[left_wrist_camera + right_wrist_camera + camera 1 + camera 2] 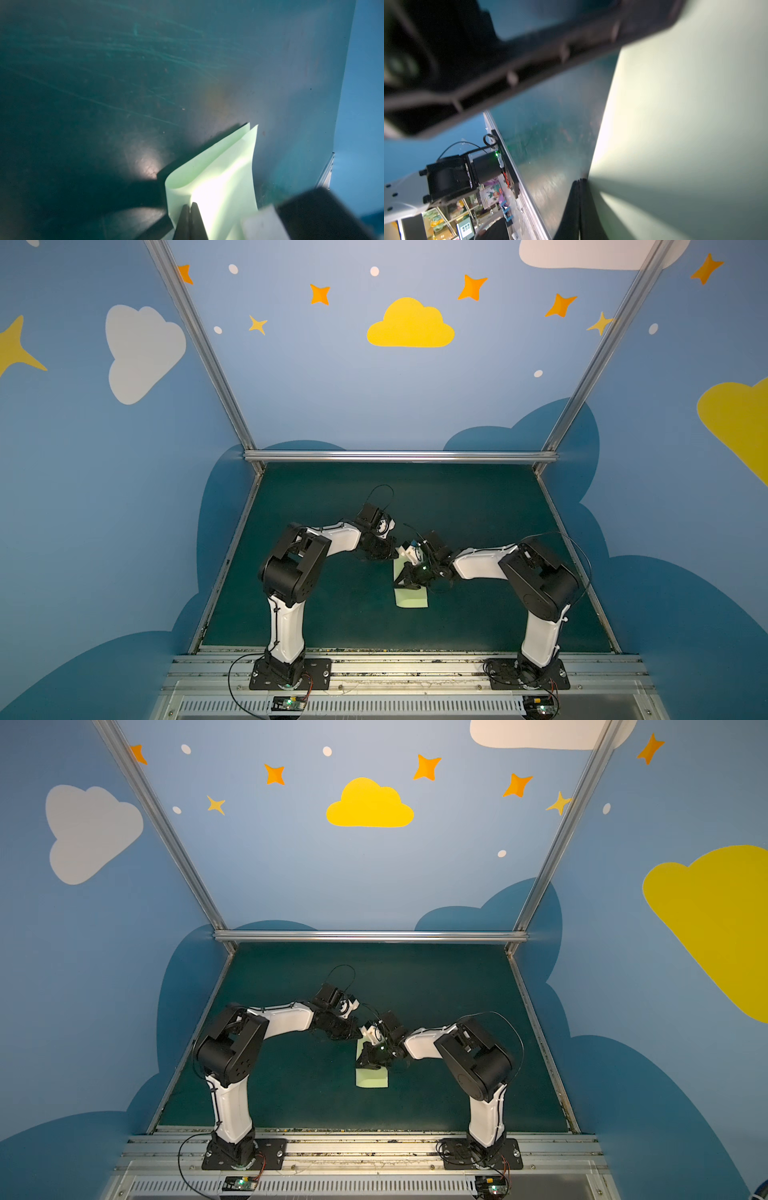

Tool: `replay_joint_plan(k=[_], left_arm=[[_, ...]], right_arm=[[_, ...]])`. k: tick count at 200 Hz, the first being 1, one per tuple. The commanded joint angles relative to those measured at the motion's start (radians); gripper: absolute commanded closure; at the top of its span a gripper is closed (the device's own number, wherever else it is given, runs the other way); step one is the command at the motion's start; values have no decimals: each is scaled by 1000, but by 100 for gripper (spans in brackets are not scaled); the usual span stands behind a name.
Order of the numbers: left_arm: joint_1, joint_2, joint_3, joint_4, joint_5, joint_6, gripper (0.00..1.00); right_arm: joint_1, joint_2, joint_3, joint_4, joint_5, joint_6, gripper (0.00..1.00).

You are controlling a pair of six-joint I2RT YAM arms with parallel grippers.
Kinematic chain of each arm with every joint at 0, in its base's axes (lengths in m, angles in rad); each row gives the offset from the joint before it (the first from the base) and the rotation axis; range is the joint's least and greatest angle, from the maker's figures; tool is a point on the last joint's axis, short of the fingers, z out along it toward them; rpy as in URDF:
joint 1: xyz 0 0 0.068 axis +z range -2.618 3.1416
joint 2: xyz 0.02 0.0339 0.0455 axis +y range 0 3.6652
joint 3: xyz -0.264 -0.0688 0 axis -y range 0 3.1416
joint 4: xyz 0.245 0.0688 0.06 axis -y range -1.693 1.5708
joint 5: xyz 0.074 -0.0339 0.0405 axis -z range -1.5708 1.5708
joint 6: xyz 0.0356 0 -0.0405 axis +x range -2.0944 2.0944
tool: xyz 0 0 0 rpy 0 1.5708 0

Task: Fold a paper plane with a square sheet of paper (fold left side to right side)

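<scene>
Lying mid-bench in both top views: paper plane (411,599) (372,1080), pale green, here a folded oblong rather than a dart. Its near end is flat on the dark green bench (332,510) (291,990); its far end is covered by the two arms that meet over it. Left hand (388,556) (351,1036): reaches in from the left to the sheet's far left corner; jaws too dark and small here to read. Right hand (400,580) (362,1063): reaches across from the right, black fingers down at the sheet's left edge, nearer the middle of its length.

Left wrist view: left hand (189,206), fingers pressed together with only a thin seam between them, pinched on the paper plane (218,176). The sheet is doubled over, with two layers showing at the far corner and a rounded, uncreased bend along one side. It is lifted off the bench (104,83) and throws a dark shadow. Bench surface scuffed. A blurred black and white part of the right arm (307,214) sits just beside the sheet.

Right wrist view: right hand (580,182), fingers closed tight, tips at the very edge of the paper plane (675,124) and pressing down on it; soft creases fan out from the tips. The sheet fills one side of the frame, with the bench (550,128) beside it. A blurred black part of the left arm (508,58) crosses close to the lens.
</scene>
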Motion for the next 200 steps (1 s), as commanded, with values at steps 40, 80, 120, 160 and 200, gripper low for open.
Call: replay_joint_plan(k=[40,80,120,160,200], left_arm=[[0,43,0,-69,-43,19,96],[0,38,0,-70,-44,17,96],[0,21,-14,-57,-54,-8,96],[-2,-14,-67,-17,-76,-70,96],[-2,-20,-95,3,-83,-83,96]], right_arm=[[102,12,-259,-110,83,18,100],[134,-58,-390,-45,97,75,100],[129,-275,-398,-207,121,59,100],[90,-550,-254,-457,188,30,100],[45,-487,-105,-407,197,53,100]])
